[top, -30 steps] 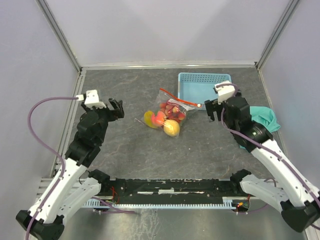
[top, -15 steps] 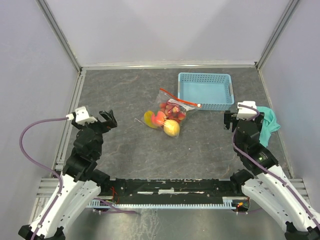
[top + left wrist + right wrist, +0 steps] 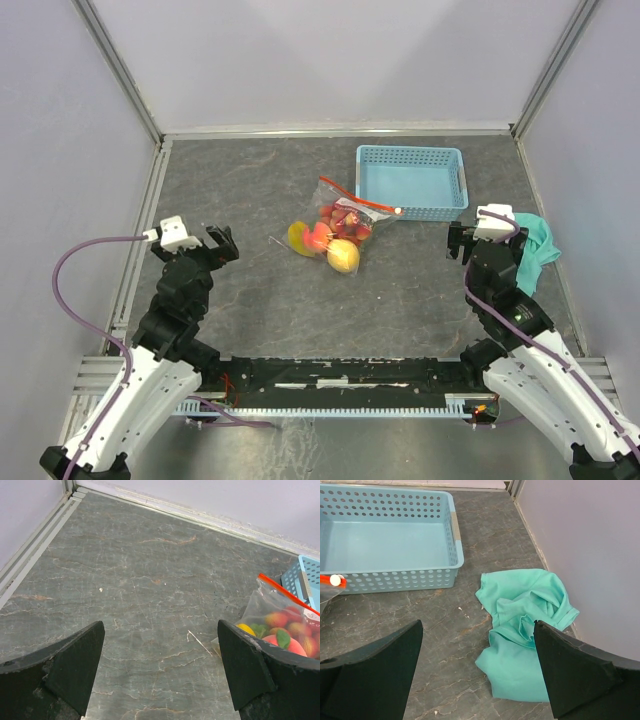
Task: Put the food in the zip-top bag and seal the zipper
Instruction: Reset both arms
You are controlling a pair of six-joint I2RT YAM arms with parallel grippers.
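well, left fingers (image 3: 70, 667) & right fingers (image 3: 375, 672) gape wide, empty, w/ food (image 3: 343, 257) in zip-top bag (image 3: 335, 195).

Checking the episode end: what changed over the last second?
The left claw and right claw pulled back toward the near edge, away from the bag. Both are open, holding nothing. Bag, basket and cloth stayed put.

Light-blue perforated basket (image 3: 395, 579); teal cloth (image 3: 525, 625); red-orange zipper (image 3: 280, 588); grey veined table (image 3: 150, 580).
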